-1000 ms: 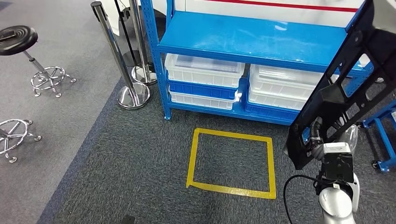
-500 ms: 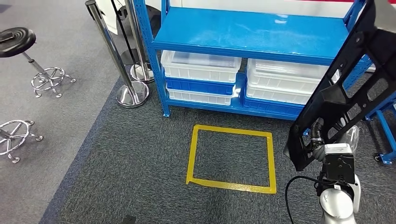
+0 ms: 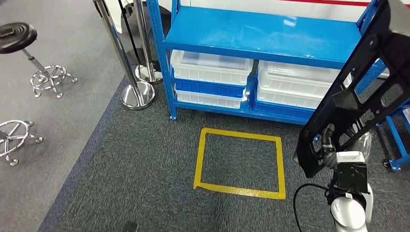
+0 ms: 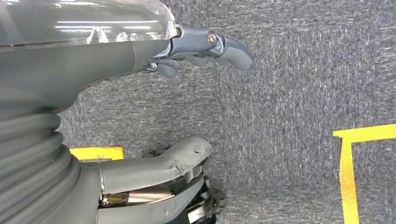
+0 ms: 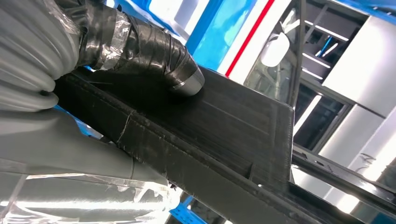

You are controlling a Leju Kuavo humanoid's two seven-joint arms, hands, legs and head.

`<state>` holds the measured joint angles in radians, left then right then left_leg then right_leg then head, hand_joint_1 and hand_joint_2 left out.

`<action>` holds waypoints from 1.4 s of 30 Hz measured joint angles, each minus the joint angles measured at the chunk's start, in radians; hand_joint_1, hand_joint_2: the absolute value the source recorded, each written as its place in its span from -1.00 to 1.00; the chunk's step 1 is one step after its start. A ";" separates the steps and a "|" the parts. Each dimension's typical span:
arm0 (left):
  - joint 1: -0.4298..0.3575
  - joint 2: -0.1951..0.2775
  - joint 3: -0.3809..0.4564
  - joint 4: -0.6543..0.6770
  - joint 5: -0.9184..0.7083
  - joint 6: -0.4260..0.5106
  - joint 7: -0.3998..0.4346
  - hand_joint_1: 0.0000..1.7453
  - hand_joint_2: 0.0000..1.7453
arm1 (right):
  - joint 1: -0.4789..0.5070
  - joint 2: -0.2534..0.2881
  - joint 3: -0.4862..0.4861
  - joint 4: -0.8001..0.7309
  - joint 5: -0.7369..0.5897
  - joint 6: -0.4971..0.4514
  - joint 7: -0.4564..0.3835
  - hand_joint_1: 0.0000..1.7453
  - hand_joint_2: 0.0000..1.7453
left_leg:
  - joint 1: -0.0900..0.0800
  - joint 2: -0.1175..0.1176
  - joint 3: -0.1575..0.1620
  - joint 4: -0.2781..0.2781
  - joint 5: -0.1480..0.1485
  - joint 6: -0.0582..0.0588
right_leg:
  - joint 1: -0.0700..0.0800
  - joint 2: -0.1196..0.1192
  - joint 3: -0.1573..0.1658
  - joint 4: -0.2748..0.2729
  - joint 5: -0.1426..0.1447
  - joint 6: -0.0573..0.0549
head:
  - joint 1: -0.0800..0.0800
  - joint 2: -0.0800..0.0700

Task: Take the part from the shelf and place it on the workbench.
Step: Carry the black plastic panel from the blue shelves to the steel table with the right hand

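The part (image 3: 360, 92) is a long black frame with cut-out openings, held up slanting at the right of the head view, in front of the blue shelf (image 3: 261, 34). My right hand (image 3: 329, 137) grips its lower end; up close, its taped thumb (image 5: 140, 46) presses on the part's flat black face (image 5: 219, 135). My left hand (image 4: 154, 102) hangs over the grey carpet with its fingers (image 4: 224, 44) apart and nothing in it.
White and blue bins (image 3: 212, 79) fill the shelf's lower level. A yellow taped square (image 3: 239, 162) marks the carpet before the shelf. Chrome posts (image 3: 123, 58) stand at its left corner, stools (image 3: 29, 53) farther left, a blue wheeled frame (image 3: 396, 140) at the right edge.
The whole picture has shifted slightly back and forth, so the camera has moved. The part stays gripped in my right hand in the same pose.
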<state>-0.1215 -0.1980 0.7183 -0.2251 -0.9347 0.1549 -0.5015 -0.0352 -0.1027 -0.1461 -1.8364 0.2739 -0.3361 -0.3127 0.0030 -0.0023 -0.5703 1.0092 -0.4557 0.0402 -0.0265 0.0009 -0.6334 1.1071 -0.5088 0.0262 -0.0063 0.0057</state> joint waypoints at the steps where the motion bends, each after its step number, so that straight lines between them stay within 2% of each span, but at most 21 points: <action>1: 0.000 0.000 0.000 0.000 -0.001 -0.001 0.001 -1.00 1.00 | 0.001 0.000 0.000 0.000 0.000 0.000 0.000 1.00 1.00 | -0.002 0.001 -0.001 -0.001 0.002 0.003 | 0.000 0.000 -0.023 0.054 -0.032 0.000 | 0.000 0.000; 3: 0.000 0.000 0.000 0.000 -0.001 -0.002 0.004 -1.00 1.00 | 0.003 0.000 0.000 0.000 0.000 0.000 0.000 1.00 1.00 | -0.006 0.001 -0.004 0.000 0.003 0.007 | 0.002 0.000 -0.073 0.166 -0.080 0.001 | 0.000 0.000; 4: 0.001 0.000 0.000 0.000 -0.001 -0.003 0.005 -1.00 1.00 | 0.005 0.000 0.000 0.000 0.000 0.000 0.000 1.00 1.00 | -0.008 0.001 -0.005 0.002 0.003 0.007 | 0.002 0.000 -0.081 0.187 -0.080 0.002 | 0.000 0.000; 5: 0.001 0.000 0.000 0.000 -0.001 -0.004 0.007 -1.00 1.00 | 0.006 0.000 0.000 0.000 0.000 0.000 0.000 1.00 1.00 | -0.009 0.001 -0.007 0.004 0.003 0.007 | 0.001 0.000 -0.074 0.176 -0.063 0.002 | 0.000 0.000; 8: 0.001 0.000 0.000 0.000 -0.001 -0.005 0.008 -1.00 1.00 | 0.005 0.000 0.000 0.000 0.000 0.000 0.000 1.00 1.00 | -0.011 -0.001 -0.012 0.019 -0.003 0.001 | 0.001 -0.001 0.013 0.011 0.013 -0.001 | 0.000 0.000; 10: 0.001 0.000 0.000 0.000 -0.002 -0.005 0.008 -1.00 1.00 | 0.006 0.000 0.000 0.000 0.000 0.000 0.000 1.00 1.00 | -0.014 -0.002 -0.017 0.027 -0.005 -0.007 | 0.004 0.000 0.039 -0.045 0.023 -0.007 | 0.000 0.000; 13: 0.001 0.000 0.000 0.000 -0.006 -0.008 0.008 -1.00 1.00 | 0.006 0.000 0.000 0.000 0.000 0.000 0.000 1.00 1.00 | -0.012 -0.002 -0.021 0.031 -0.009 -0.022 | 0.006 0.002 0.037 -0.050 0.029 -0.024 | 0.000 0.000; 15: 0.001 0.000 0.000 0.000 -0.007 -0.011 0.009 -1.00 1.00 | 0.006 0.000 0.000 -0.001 0.000 0.000 0.000 1.00 1.00 | -0.010 -0.002 -0.041 0.079 -0.048 -0.032 | 0.003 0.000 0.037 -0.056 0.036 -0.035 | 0.000 0.000; 17: 0.002 0.000 0.000 0.000 -0.008 -0.014 0.012 -1.00 1.00 | 0.005 0.000 0.000 -0.001 0.000 0.000 0.000 1.00 1.00 | -0.006 -0.001 -0.087 0.193 -0.115 -0.040 | 0.005 -0.003 0.034 -0.056 0.039 -0.041 | -0.001 0.000; 19: 0.004 0.000 0.000 0.000 -0.009 -0.016 0.015 -1.00 1.00 | 0.005 0.000 0.000 0.000 0.000 0.000 0.000 1.00 1.00 | -0.003 -0.001 -0.121 0.283 -0.149 -0.042 | 0.008 -0.004 0.030 -0.054 0.041 -0.044 | -0.001 0.000; 20: 0.005 0.000 0.000 0.000 -0.010 -0.016 0.017 -1.00 1.00 | 0.006 0.000 0.000 0.000 0.000 0.000 0.000 1.00 1.00 | -0.002 -0.002 -0.115 0.280 -0.137 -0.040 | 0.009 -0.004 0.028 -0.054 0.041 -0.044 | -0.001 0.000; 21: 0.005 0.000 0.000 0.000 -0.010 -0.016 0.018 -1.00 1.00 | 0.006 0.000 0.000 0.000 0.000 0.000 0.000 1.00 1.00 | -0.002 -0.002 -0.091 0.240 -0.111 -0.036 | 0.010 -0.003 0.028 -0.053 0.042 -0.044 | -0.001 0.000; 24: 0.003 0.001 0.000 0.000 -0.011 -0.015 0.019 -1.00 1.00 | 0.005 0.000 0.000 0.000 0.000 0.000 0.000 1.00 1.00 | -0.008 -0.003 0.005 0.060 -0.038 -0.020 | 0.011 -0.003 0.026 -0.052 0.046 -0.037 | 0.000 0.000; 28: 0.003 0.001 0.000 0.000 -0.011 -0.013 0.022 -1.00 1.00 | 0.005 0.001 0.000 0.000 0.001 0.000 0.000 1.00 1.00 | -0.015 -0.003 0.019 0.010 -0.020 -0.006 | 0.006 -0.003 0.017 -0.053 0.055 -0.015 | 0.000 0.000; 30: 0.003 0.001 0.000 0.000 -0.011 -0.013 0.024 -1.00 1.00 | 0.003 0.001 0.000 0.000 0.001 0.001 0.000 1.00 1.00 | -0.011 0.000 0.018 -0.007 -0.004 0.005 | 0.006 -0.003 0.006 -0.021 0.020 -0.007 | 0.000 0.000; 33: 0.001 0.001 0.000 0.000 -0.011 -0.012 0.026 -1.00 1.00 | 0.000 0.001 0.000 0.001 0.002 0.001 0.002 1.00 1.00 | -0.011 0.002 0.004 -0.011 0.010 0.014 | 0.006 -0.001 -0.046 0.133 -0.087 -0.003 | 0.000 0.000; 35: 0.001 0.001 0.000 0.000 -0.012 -0.012 0.028 -1.00 1.00 | -0.001 0.001 0.000 0.005 0.002 0.001 0.003 1.00 1.00 | -0.011 0.003 -0.010 -0.007 0.017 0.013 | 0.003 -0.001 -0.051 0.179 -0.099 0.003 | 0.000 0.000; 36: 0.001 0.001 0.000 0.000 -0.013 -0.012 0.029 -1.00 1.00 | -0.001 0.001 0.000 0.006 0.002 0.001 0.003 1.00 1.00 | -0.010 0.003 -0.018 -0.002 0.019 0.012 | 0.000 -0.002 -0.028 0.153 -0.079 0.005 | 0.000 0.000; 39: 0.001 0.000 0.000 0.000 -0.016 -0.012 0.029 -1.00 1.00 | -0.007 0.001 0.000 0.008 0.003 0.001 0.003 1.00 1.00 | -0.009 0.002 -0.040 0.018 0.023 0.003 | -0.003 -0.002 0.076 -0.013 -0.020 0.007 | 0.000 0.000; 40: 0.001 0.000 0.000 0.000 -0.016 -0.012 0.029 -1.00 1.00 | -0.009 0.001 0.000 0.008 0.003 0.002 0.004 1.00 1.00 | -0.010 0.002 -0.044 0.023 0.025 -0.002 | -0.001 -0.001 0.092 -0.044 -0.015 0.004 | 0.000 0.000; 42: 0.001 0.000 0.000 0.000 -0.016 -0.011 0.029 -1.00 1.00 | -0.010 0.002 0.000 0.009 0.003 0.002 0.004 1.00 1.00 | -0.012 0.001 -0.050 0.027 0.032 -0.014 | 0.004 0.002 0.089 -0.052 -0.009 -0.007 | -0.001 0.000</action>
<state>-0.1210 -0.1980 0.7179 -0.2251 -0.9510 0.1438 -0.4725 -0.0457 -0.1009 -0.1461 -1.8278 0.2773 -0.3338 -0.3086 -0.0094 -0.0017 -0.6206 1.0360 -0.4234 0.0263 -0.0225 0.0030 -0.5448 1.0548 -0.5180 0.0192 -0.0069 0.0057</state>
